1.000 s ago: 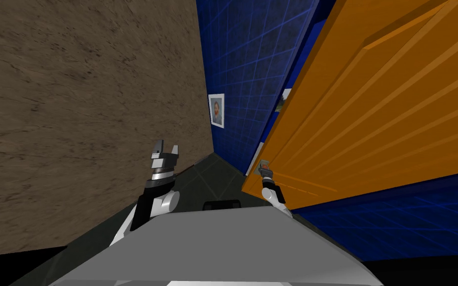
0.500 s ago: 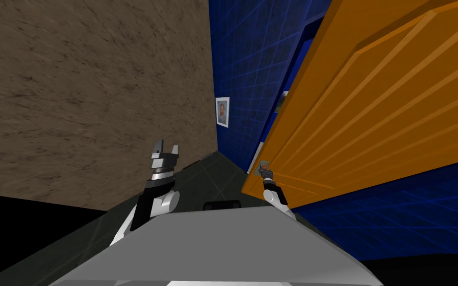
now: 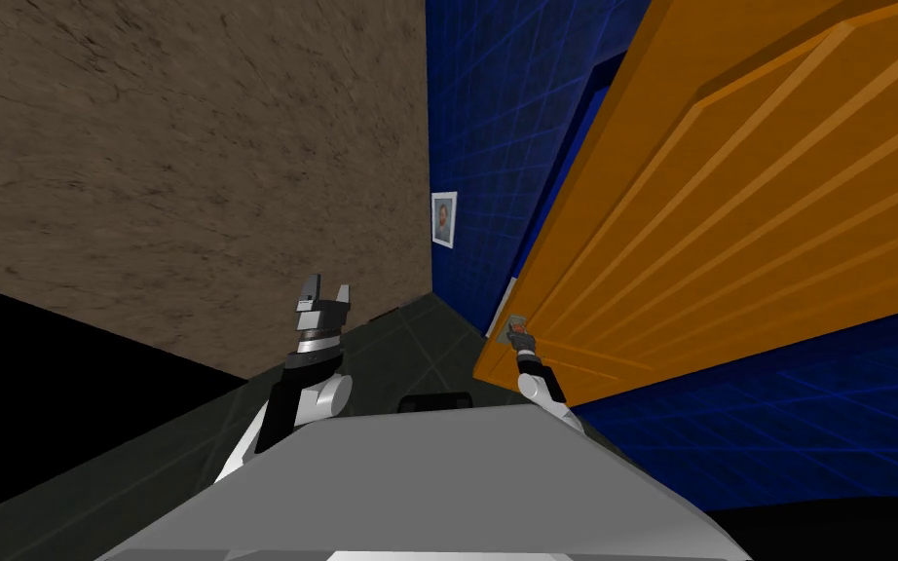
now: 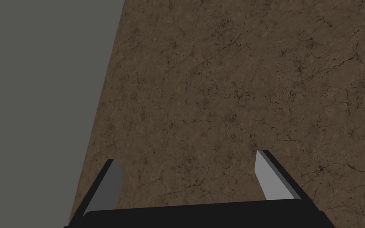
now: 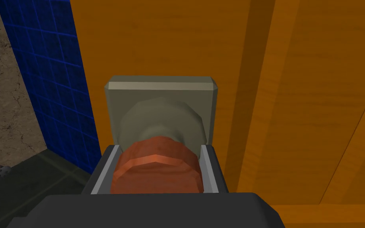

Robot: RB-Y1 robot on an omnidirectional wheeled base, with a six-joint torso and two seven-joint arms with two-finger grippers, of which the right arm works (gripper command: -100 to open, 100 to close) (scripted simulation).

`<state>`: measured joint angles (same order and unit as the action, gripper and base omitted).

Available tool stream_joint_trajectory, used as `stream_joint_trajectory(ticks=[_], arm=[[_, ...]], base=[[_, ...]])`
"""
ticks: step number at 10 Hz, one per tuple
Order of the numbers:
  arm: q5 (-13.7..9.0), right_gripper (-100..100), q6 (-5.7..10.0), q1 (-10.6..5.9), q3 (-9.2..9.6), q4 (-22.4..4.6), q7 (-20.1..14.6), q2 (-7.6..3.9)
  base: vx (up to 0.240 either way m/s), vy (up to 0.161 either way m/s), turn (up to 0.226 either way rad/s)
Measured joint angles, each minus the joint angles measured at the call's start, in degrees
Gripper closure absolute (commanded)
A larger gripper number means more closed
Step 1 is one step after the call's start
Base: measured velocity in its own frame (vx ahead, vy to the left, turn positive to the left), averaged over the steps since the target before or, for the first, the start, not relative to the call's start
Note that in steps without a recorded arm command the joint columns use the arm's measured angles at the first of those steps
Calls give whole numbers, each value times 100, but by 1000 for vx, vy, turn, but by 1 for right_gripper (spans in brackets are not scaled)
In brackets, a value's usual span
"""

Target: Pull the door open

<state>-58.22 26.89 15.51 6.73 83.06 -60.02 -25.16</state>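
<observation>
Right gripper: your right gripper point(image 5: 156, 147) is clamped on the reddish-brown door knob point(image 5: 156, 170), one finger pressing each side of it.
Knob: you have it fully between the jaws, seated back near the gripper's dark body.
Backplate: a grey square plate point(image 5: 160, 89) lies just beyond the fingertips, flat on the door.
Door: the orange panelled door point(image 3: 729, 195) stretches away past the jaws. In the head view, the edge you are holding stands clear of the blue tiled wall point(image 3: 496, 117).
Left gripper: your left gripper point(image 4: 187, 160) has its fingers spread wide with nothing between them. It faces the brown wall point(image 4: 237, 79), well apart from the door.
</observation>
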Motion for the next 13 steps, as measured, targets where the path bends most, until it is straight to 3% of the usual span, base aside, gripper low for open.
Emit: stream_joint_trajectory(ticks=[9, 13], arm=[[88, 100, 206, 146, 380, 95, -444, -458], [126, 100, 262, 201, 520, 113, -575, -585]], base=[[-212, -41, 124], [-157, -37, 115]])
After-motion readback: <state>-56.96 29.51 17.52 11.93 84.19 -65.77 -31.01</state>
